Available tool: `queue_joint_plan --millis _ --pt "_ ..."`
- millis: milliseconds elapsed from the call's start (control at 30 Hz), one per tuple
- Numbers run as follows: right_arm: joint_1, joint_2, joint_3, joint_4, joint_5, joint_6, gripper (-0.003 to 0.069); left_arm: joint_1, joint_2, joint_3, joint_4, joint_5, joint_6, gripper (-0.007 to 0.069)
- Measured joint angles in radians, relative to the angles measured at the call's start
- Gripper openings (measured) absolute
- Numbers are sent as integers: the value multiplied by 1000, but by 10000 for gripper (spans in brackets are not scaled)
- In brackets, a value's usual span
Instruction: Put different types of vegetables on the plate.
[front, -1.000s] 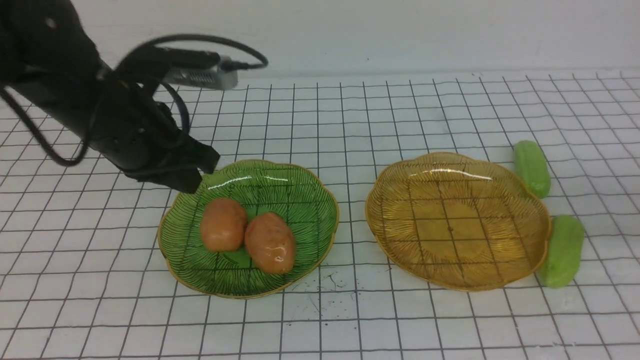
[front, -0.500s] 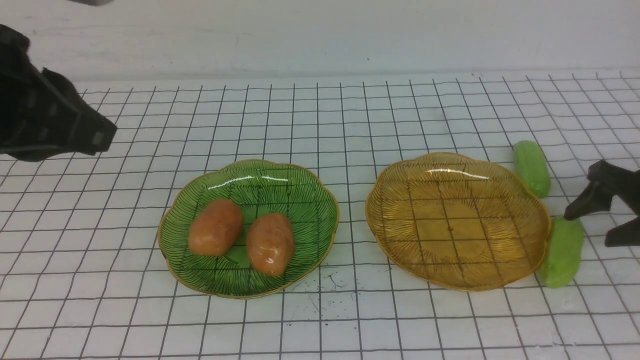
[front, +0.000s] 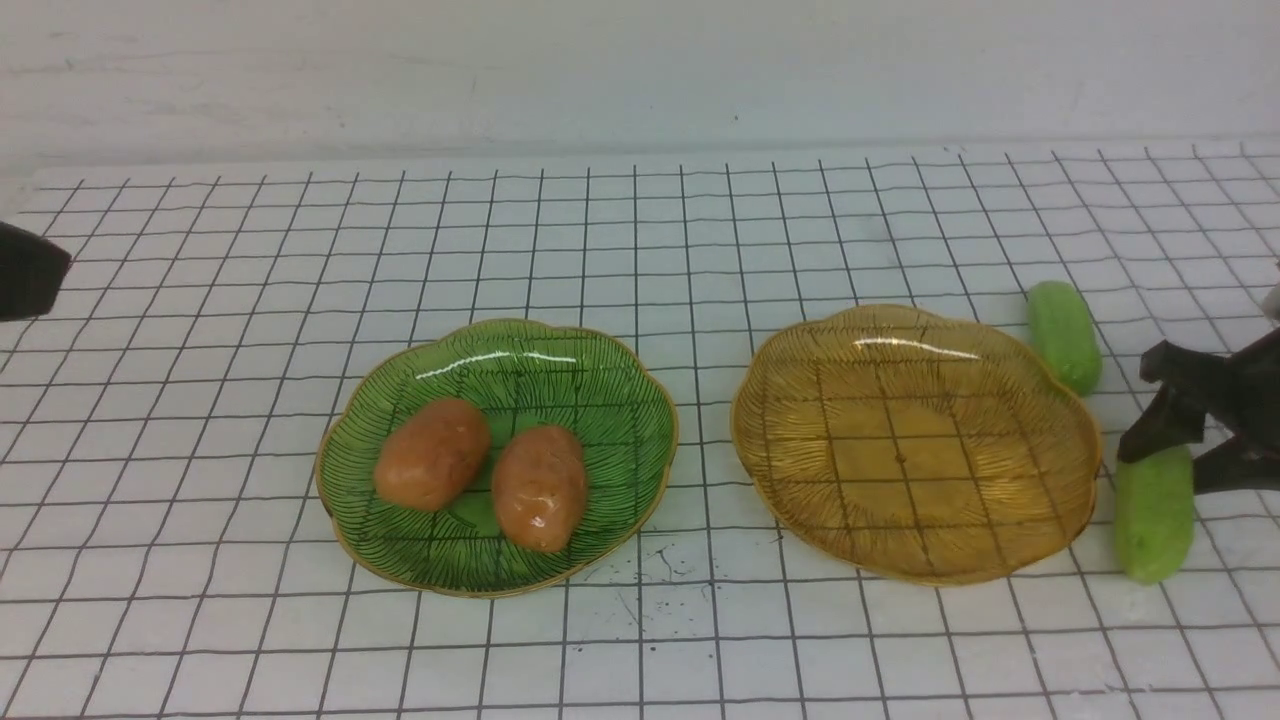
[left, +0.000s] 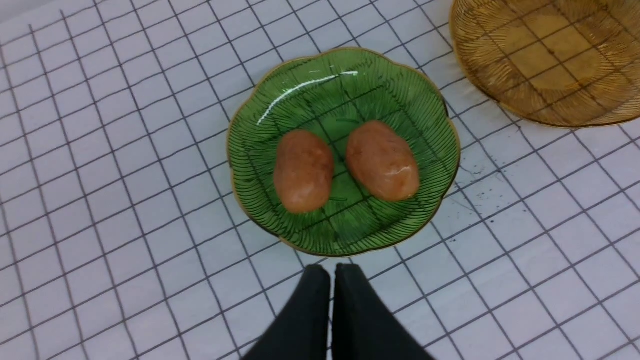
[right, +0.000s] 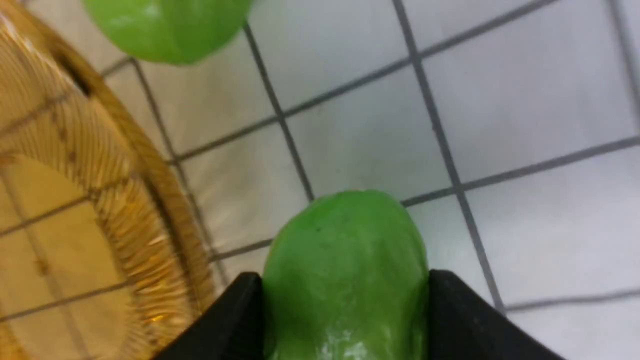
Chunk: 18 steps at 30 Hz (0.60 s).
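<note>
Two orange-brown potatoes (front: 432, 453) (front: 539, 487) lie side by side on the green plate (front: 560, 365). The amber plate (front: 915, 440) to its right holds nothing. A light-green cucumber (front: 1153, 530) lies on the table just right of the amber plate, apart from its rim. My right gripper (front: 1165, 465) is shut on its far end, and in the right wrist view both black fingers (right: 235, 310) press its sides. A second cucumber (front: 1064, 335) lies behind, by the plate's far right rim. My left gripper (left: 332, 272) is shut and holds nothing, drawn back to the far left.
The table is a white sheet with a black grid (front: 640, 230), and a pale wall runs along its back. Small dark specks (front: 650, 570) mark the sheet between the plates near the front.
The left arm pulled away from the green plate to the far left edge. The right gripper came in from the right and closed on the near cucumber, which turned straighter and shifted off the amber rim.
</note>
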Motion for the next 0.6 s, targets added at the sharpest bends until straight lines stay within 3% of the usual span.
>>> queue_joint_plan --millis 200,467,600 --pt "31 -130 -1 94 7 19 377 0 -11 0 28 1 -19 -8" --pt "267 -67 -81 184 -49 -96 377 0 -8 0 29 1 -33 -8" --pt "316 2 -140 184 -36 -98 388 0 -7 0 29 0 -33 -8"
